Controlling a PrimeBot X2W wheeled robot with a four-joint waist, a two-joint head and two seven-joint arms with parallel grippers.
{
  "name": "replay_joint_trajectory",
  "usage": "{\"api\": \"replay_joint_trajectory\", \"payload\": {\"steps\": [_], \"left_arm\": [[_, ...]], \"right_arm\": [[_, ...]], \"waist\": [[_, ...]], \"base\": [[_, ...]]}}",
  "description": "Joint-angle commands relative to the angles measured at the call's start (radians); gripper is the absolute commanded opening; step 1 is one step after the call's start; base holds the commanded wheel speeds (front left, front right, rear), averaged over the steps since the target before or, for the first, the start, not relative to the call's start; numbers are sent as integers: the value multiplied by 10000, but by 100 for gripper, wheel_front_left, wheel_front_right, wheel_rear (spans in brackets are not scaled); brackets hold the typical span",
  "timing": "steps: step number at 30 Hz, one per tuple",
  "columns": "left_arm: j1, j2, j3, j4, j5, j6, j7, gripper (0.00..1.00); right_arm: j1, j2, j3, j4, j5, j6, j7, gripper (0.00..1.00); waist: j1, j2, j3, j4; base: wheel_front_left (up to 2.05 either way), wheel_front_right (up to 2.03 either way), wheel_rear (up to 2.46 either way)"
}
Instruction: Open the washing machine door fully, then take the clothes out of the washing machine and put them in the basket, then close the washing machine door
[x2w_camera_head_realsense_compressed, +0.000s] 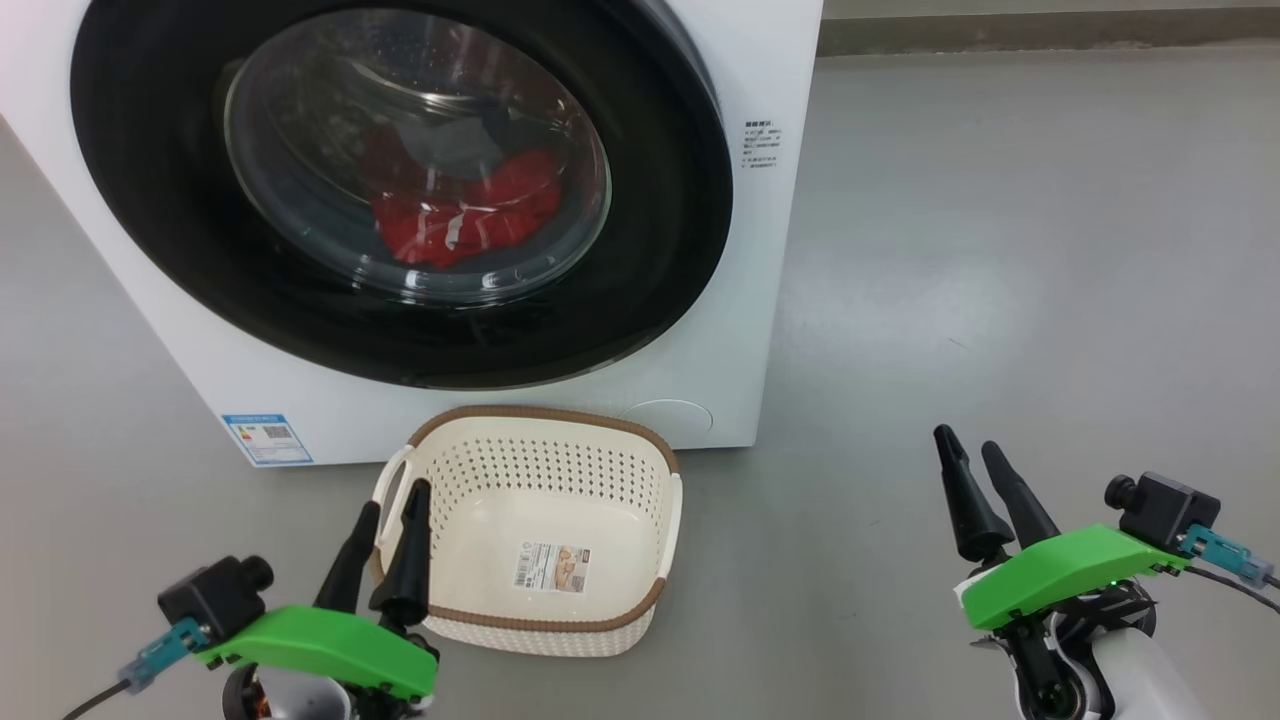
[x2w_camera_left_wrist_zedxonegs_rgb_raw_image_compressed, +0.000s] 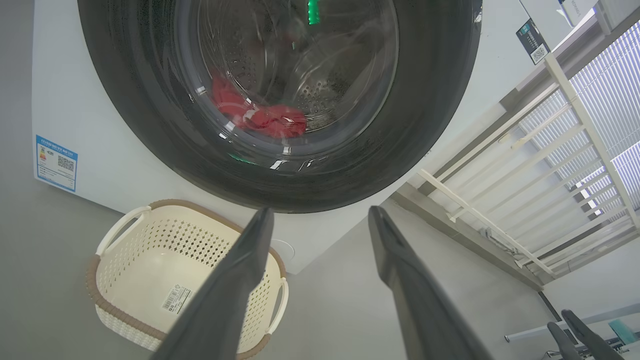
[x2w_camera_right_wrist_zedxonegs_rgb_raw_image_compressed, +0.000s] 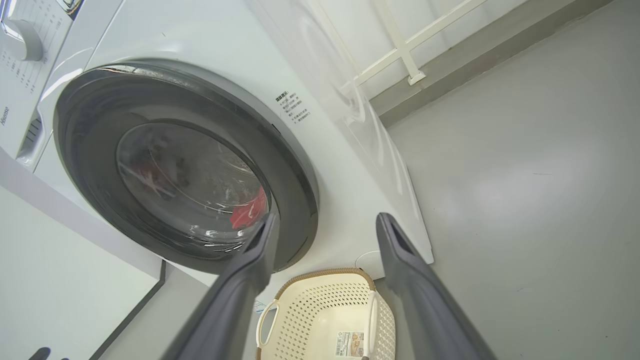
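A white washing machine (x2w_camera_head_realsense_compressed: 760, 300) fills the upper left of the head view, standing on a smooth grey floor (x2w_camera_head_realsense_compressed: 1000, 250). Its round glossy black door (x2w_camera_head_realsense_compressed: 150, 200) lies shut against the machine's front. Through the clear bulging window at the door's centre, the clothes (x2w_camera_head_realsense_compressed: 470, 215) show as a heap of bright red fabric with white strips, lying low in the steel drum, with a dark grey piece just above them. A small blue label (x2w_camera_head_realsense_compressed: 268, 438) sits at the machine's lower left corner, and a few lines of small dark print sit to the right of the door.

On the floor at the lower centre of the frame, just in front of the machine, stands a cream perforated basket (x2w_camera_head_realsense_compressed: 540, 420) with a brown woven-look rim and side handles. A paper label (x2w_camera_head_realsense_compressed: 551, 566) lies on its bottom, and no clothing is in it.

The left gripper (x2w_camera_head_realsense_compressed: 396, 495) is at the lower left, its dark fingers overlapping the basket's left edge in the picture. In the left wrist view its fingers are parted, grasping nothing. The right gripper (x2w_camera_head_realsense_compressed: 966, 438) is at the lower right over bare floor, well apart from the basket. In the right wrist view its fingers are also parted and hold nothing. A white railing (x2w_camera_left_wrist_zedxonegs_rgb_raw_image_compressed: 500, 165) runs along the right side of the left wrist view.
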Motion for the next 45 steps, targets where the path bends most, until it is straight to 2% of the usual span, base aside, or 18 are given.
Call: {"api": "replay_joint_trajectory", "payload": {"steps": [1,22,45], "left_arm": [[-653,57,121,-214,375,60,-168,100],[-1315,58,-252,54,2662,252,-789,100],[-2055,81,-723,724,4972,712,-1468,100]], "right_arm": [[-562,-89,264,-198,-366,-2,-176,100],[-1209,-144,758,253,-2711,-4,-795,100],[-1892,-204,1259,793,-5413,-5,-1471,100]], "waist": [[-1,0,-2,-2],[-1,0,-44,18],[-1,0,-106,79]], "base": [[0,0,0],[0,0,0],[0,0,0]]}}
